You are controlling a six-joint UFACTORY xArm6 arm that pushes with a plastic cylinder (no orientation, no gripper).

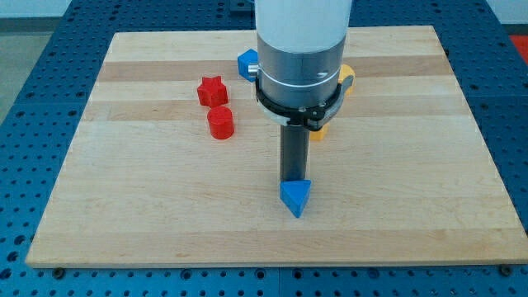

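My tip (pixel 293 181) stands at the upper edge of a blue triangular block (pixel 295 197) near the board's lower middle, touching it or nearly so. To the upper left lie a red star-shaped block (pixel 212 90) and, just below it, a red cylinder (pixel 220 123). A blue block (pixel 246 63) peeks out from behind the arm's left side, its shape mostly hidden. A yellow block (pixel 347 78) shows at the arm's right side, and another yellow piece (pixel 318 130) shows just under the arm's collar, both largely hidden.
The wooden board (pixel 124 206) lies on a blue perforated table (pixel 33 99). The arm's wide grey and white body (pixel 299 49) covers the board's upper middle.
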